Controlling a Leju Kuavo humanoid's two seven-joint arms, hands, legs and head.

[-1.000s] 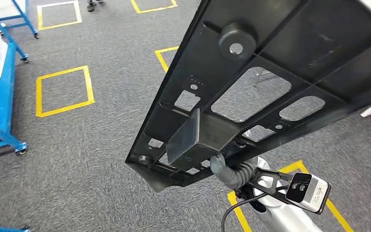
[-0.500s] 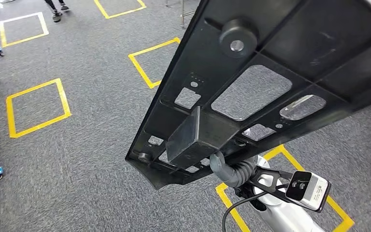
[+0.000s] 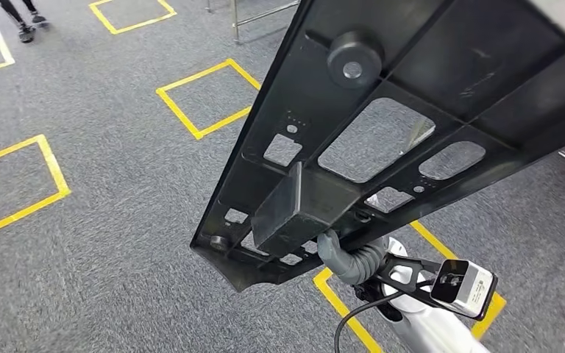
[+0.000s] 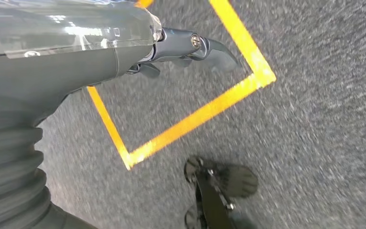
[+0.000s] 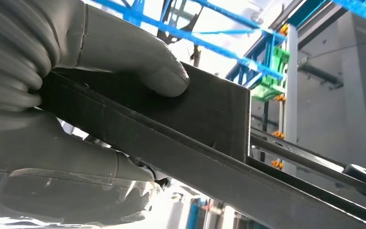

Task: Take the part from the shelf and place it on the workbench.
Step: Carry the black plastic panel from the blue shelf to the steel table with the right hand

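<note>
We see the right hand [image 5: 76, 119] clamped on the part [image 3: 404, 125]: thick grey thumb [image 5: 133, 62] pressed on one face of the part's boxy block [image 3: 301, 209], the rest of the hand under the rib on the other side. In the head view, the right hand [image 3: 349, 257] reaches up from below into the underside of the part, just by that block. The part is a long black plastic panel with ribs, cut-out windows and a round boss [image 3: 353, 59], carried in the air, tilted, running from low centre up to the upper right, well above the floor.

Left hand [image 4: 190, 47]: dark fingers [image 4: 214, 50] stick out loosely curved with nothing in them, hanging over the floor; we read it as empty and not closed.

Grey carpet floor [image 3: 103, 243] with yellow tape squares [image 3: 206, 95]. A wrist camera [image 3: 463, 287] sits on a bracket on the right arm. A person's feet [image 3: 26, 22] stand at the far upper left. Blue racking [image 5: 209, 28] shows behind the part in the right wrist view.
</note>
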